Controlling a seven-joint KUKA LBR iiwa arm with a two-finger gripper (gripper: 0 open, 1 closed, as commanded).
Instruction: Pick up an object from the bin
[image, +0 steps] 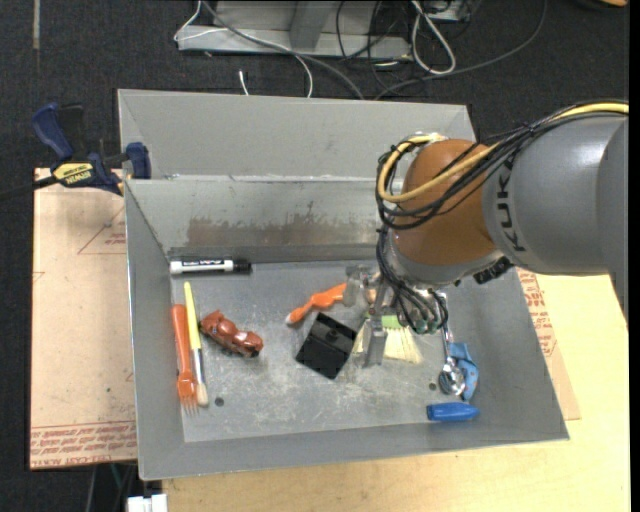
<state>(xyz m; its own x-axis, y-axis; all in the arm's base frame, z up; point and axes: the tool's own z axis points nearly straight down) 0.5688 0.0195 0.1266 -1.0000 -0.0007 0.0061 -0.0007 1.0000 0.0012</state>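
One gripper (372, 325) hangs right of the bin's (300, 410) centre, beside a black box (325, 347) turned cornerwise toward the front edge; whether it is parted or clenched cannot be told.

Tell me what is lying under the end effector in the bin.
A pale bristled brush with a green part pokes out beneath the end effector, beside a black block. The arm's gripper hides the rest of the brush, handle included.

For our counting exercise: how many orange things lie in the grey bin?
2: a long orange tool by the left wall, and an orange piece mid-bin, left of the gripper. The arm may hide more.
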